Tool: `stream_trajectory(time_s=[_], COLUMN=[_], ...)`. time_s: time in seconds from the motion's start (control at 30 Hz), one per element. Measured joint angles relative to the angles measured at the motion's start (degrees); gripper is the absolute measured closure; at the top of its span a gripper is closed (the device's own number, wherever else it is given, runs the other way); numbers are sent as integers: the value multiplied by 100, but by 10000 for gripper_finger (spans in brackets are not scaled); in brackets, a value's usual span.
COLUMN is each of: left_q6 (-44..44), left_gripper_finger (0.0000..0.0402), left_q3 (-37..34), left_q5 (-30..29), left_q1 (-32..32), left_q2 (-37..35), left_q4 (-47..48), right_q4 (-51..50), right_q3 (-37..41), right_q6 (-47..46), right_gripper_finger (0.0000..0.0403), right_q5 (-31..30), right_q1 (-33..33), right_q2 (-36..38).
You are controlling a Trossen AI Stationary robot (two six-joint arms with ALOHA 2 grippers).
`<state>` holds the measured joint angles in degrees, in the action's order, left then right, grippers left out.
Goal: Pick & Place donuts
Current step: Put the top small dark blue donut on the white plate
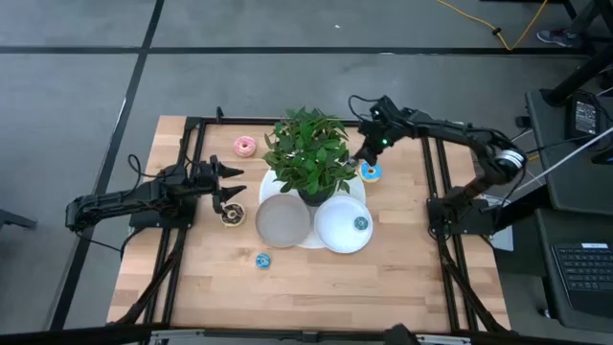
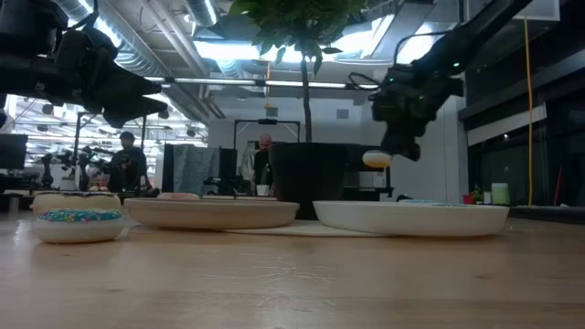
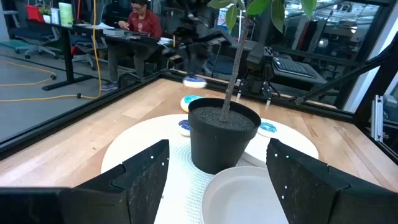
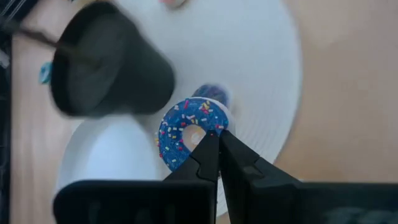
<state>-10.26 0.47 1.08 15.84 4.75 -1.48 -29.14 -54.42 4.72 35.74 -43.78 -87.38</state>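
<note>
Blue donut (image 4: pixel 186 132) partly hidden behind right gripper (image 4: pixel 214 144).

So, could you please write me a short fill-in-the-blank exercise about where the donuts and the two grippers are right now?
1. The right gripper is shut on a donut iced ____.
2. The pink donut lies on the bare ____.
3. The left gripper, fingers open, hangs over the ____-iced donut.
4. The white plate holds ____ small blue donut.

Missing words: blue; table; chocolate; one

Blue sprinkled donut (image 4: pixel 186 134) in right pincer (image 4: pixel 214 155), pink (image 1: pixel 244 147), choc (image 1: pixel 231 216), 2 mini blue (image 1: pixel 262 260) (image 1: pixel 360 223)
</note>
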Motion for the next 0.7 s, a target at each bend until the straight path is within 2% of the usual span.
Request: stream_trajectory(time_s=[0.4,0.7], left_q6=[-1,2], left_gripper_finger=[142,142], left_q3=[1,1], left_q5=[0,0], left_q1=[1,1], left_q2=[0,0], left_q4=[0,0], right_q4=[187,266], right_q3=[1158,1437], right_q6=[-1215,-1986], right_gripper_finger=[391,391], right_q5=[-101,-555], right_q1=[813,1646], right_q2=[1246,1605])
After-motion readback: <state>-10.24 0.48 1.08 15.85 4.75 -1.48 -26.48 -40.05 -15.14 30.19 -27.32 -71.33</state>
